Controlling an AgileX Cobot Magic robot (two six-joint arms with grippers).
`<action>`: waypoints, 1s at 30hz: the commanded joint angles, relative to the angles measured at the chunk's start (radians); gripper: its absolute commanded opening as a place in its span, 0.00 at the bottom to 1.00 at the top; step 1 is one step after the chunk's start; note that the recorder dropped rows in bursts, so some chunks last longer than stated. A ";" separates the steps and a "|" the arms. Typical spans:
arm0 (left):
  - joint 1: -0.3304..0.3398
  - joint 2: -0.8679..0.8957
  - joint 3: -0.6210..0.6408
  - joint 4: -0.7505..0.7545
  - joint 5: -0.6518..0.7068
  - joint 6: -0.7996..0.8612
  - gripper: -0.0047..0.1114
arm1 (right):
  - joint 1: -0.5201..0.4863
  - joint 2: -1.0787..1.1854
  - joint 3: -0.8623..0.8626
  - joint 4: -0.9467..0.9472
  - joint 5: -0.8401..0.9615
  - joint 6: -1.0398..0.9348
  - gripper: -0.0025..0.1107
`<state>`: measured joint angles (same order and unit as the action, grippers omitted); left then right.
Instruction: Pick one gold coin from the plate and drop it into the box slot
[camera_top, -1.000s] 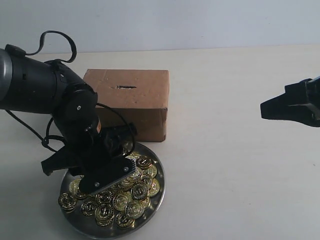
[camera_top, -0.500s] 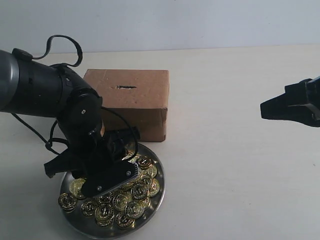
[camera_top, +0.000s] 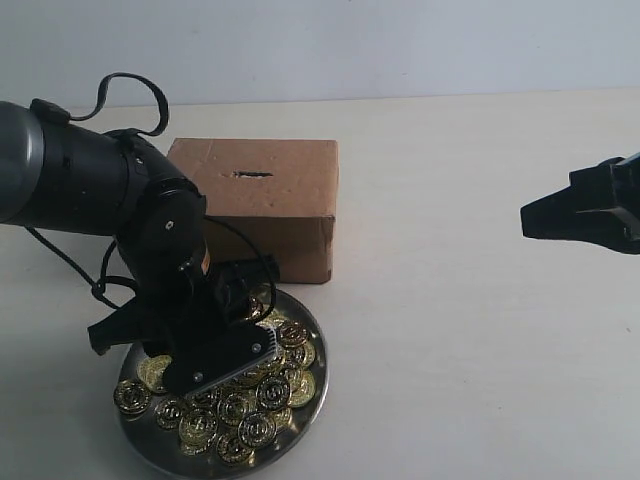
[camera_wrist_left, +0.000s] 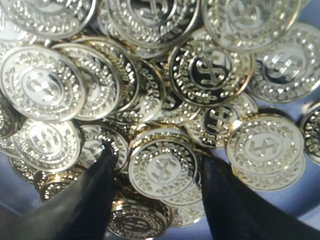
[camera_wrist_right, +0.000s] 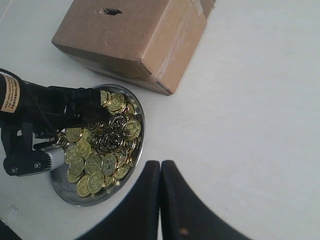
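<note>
The silver plate (camera_top: 308, 402) sits in front of the brown cardboard box (camera_top: 285, 195) and holds a heap of several gold coins (camera_top: 255, 425). The dark slot (camera_top: 252, 175) is in the box top. My left gripper (camera_wrist_left: 158, 159) is open and low in the heap, with one dollar-sign coin (camera_wrist_left: 162, 169) between its black fingers (camera_wrist_left: 95, 195), which are apart from its edges. In the exterior view the left wrist (camera_top: 185, 290) hides those fingers. My right gripper (camera_top: 535, 218) hangs shut and holds nothing, far to the right above the table.
The right wrist view shows the box (camera_wrist_right: 135, 40), its slot (camera_wrist_right: 111, 11), the plate (camera_wrist_right: 87, 197) and the left arm (camera_wrist_right: 45, 112) over the coins. A black cable (camera_top: 120, 85) loops above the left arm. Pale tabletop (camera_top: 450, 330) lies between plate and right gripper.
The left arm has sunk lower into the plate and some coins have shifted under it. The right arm has not moved.
</note>
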<state>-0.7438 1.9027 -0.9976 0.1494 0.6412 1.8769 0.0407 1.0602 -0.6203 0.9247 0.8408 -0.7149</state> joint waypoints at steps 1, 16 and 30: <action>-0.005 0.010 -0.002 0.002 0.000 0.003 0.49 | -0.006 -0.001 -0.005 0.008 0.001 -0.008 0.02; -0.005 0.010 -0.002 0.002 0.000 0.003 0.29 | -0.006 -0.001 -0.005 0.008 0.001 -0.008 0.02; -0.005 -0.104 -0.002 0.002 0.004 -0.158 0.29 | -0.006 -0.001 -0.005 0.008 0.001 -0.008 0.02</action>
<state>-0.7438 1.8310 -0.9981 0.1516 0.6415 1.7843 0.0407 1.0602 -0.6203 0.9247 0.8408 -0.7149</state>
